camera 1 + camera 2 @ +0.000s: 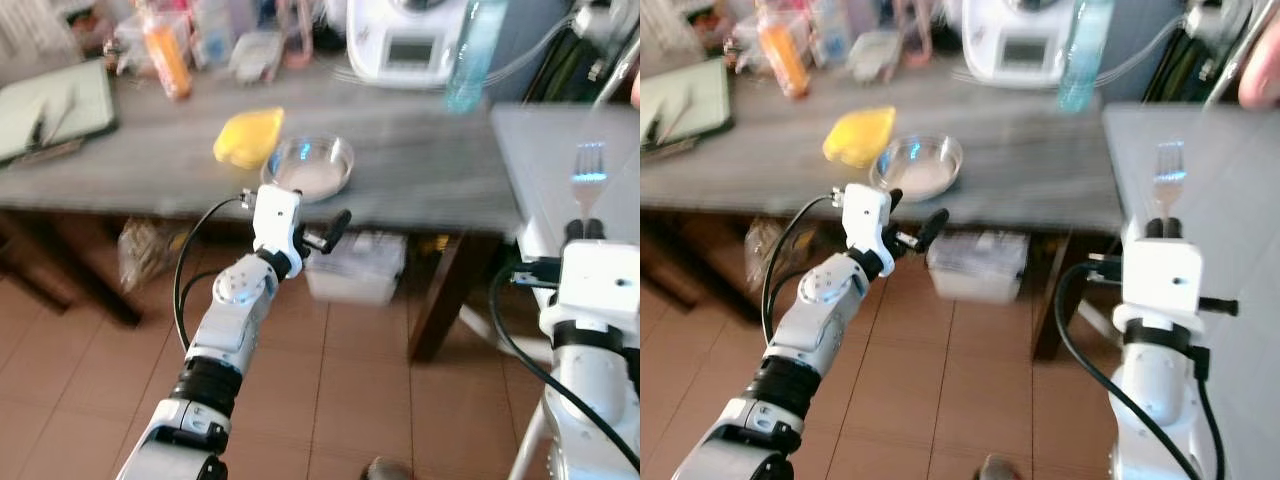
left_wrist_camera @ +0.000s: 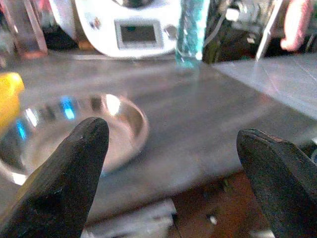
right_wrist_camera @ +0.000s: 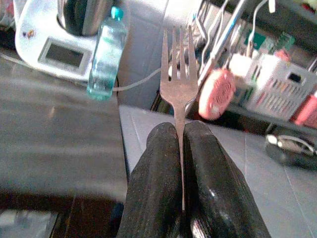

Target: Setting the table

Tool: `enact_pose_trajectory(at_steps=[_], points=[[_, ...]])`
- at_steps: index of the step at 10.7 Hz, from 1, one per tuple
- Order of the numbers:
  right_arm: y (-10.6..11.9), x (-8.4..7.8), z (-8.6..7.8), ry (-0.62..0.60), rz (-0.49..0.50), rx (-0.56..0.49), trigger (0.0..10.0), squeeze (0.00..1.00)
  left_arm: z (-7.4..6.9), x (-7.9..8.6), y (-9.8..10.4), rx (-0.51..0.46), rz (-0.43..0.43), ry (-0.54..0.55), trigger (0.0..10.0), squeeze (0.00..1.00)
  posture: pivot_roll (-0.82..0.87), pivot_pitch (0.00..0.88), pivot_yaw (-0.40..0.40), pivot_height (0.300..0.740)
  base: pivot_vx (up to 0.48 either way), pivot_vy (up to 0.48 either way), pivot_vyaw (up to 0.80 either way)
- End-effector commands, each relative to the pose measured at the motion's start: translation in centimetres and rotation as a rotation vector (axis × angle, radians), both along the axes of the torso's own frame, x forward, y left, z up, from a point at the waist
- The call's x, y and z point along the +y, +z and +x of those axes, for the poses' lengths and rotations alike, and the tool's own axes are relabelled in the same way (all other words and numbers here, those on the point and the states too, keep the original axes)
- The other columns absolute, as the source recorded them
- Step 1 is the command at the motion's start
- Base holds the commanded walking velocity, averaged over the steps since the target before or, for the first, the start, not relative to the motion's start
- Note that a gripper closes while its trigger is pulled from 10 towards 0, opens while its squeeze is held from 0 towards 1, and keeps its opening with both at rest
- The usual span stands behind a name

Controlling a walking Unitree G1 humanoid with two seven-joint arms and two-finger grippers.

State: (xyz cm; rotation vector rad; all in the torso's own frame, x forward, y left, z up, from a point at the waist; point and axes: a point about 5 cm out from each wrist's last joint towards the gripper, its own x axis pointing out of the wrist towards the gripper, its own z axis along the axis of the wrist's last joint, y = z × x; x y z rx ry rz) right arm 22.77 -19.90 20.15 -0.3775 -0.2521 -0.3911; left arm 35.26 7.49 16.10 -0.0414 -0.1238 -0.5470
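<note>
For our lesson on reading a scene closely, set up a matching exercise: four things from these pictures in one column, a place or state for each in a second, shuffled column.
Things:
1. fork
2. metal bowl
3. water bottle
4. left hand

Places or states:
A. open, holding nothing
B. stands upright by the white kitchen machine
C. clamped in the right hand, prongs up
D. sits on the grey table next to a yellow thing

Pairs: 1-C, 2-D, 3-B, 4-A

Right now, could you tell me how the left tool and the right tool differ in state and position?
The left tool is open and empty beside the metal bowl; the right tool is shut on a fork, tines up. The left sits at the wooden table, the right at the grey table. Both have black fingers.
</note>
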Motion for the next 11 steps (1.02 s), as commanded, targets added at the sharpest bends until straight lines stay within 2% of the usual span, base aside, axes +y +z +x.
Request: enact_pose_trajectory(at_steps=[1,5,9,11], points=[[0.2,0.5,0.0,0.020,0.009,-0.017,10.0,0.00,0.1,0.9,0.0,-0.003,0.015,0.017,10.0,0.00,-0.11,0.140,0.055,0.740,0.480,0.000,0.00],[0.1,0.6,0.1,0.024,0.012,-0.014,10.0,0.00,0.0,0.9,1.0,-0.027,0.007,0.005,10.0,0.00,-0.10,0.139,0.055,0.740,0.478,0.000,0.00],[-0.1,0.6,0.1,0.028,0.004,-0.008,10.0,0.00,-1.1,2.0,2.7,-0.088,-0.010,-0.036,10.0,0.00,-0.07,0.136,0.050,0.740,0.000,0.000,0.00],[0.0,0.2,0.2,0.030,0.004,-0.008,10.0,0.00,-2.1,3.3,3.7,-0.142,0.032,-0.104,10.0,0.00,-0.06,0.132,0.043,0.740,0.000,0.000,0.00]])
